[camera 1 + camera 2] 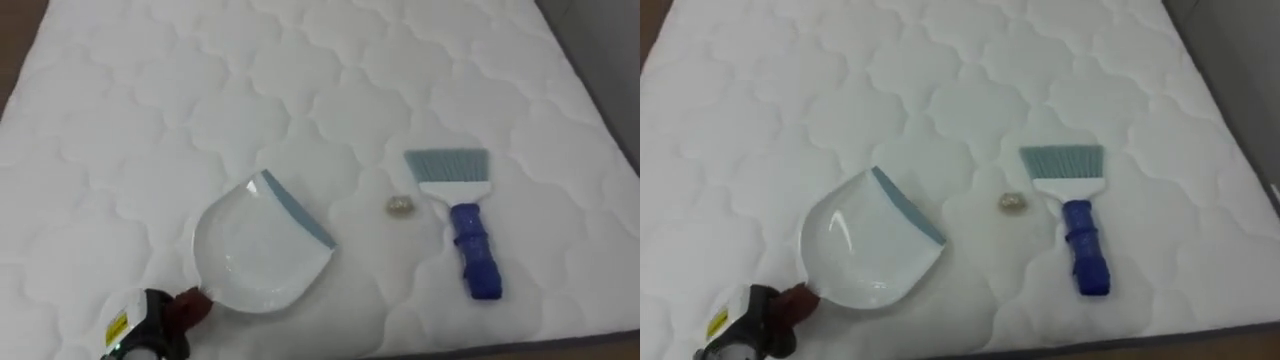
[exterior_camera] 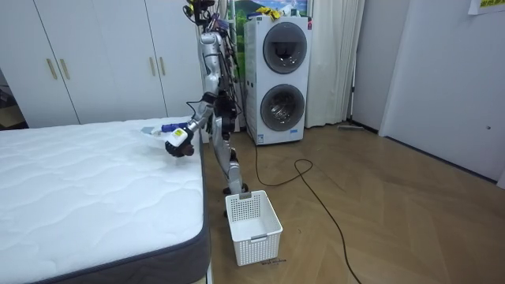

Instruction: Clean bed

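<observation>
- The bed [image 1: 150, 100] carries a small pale crumb [image 1: 400, 206] on its white quilted top, low and right of centre in the eye views
- A brush [image 1: 455, 200] lies just beside the crumb at its 3 o'clock; grey-blue bristles point to 12, blue handle to 6
- A white dustpan [image 1: 262, 245] sits at the crumb's 9 o'clock, apart from it; its blue-grey lip faces 2 o'clock
- The left hand [image 1: 150, 318] is at the pan's 7 o'clock; its dark fingers are wrapped round the reddish handle
- The room view adds the robot standing at the bed's edge, arm stretched over the mattress; a white basket [image 2: 252, 225] on the wooden floor beside the bed; stacked washing machines [image 2: 280, 79] behind the robot
</observation>
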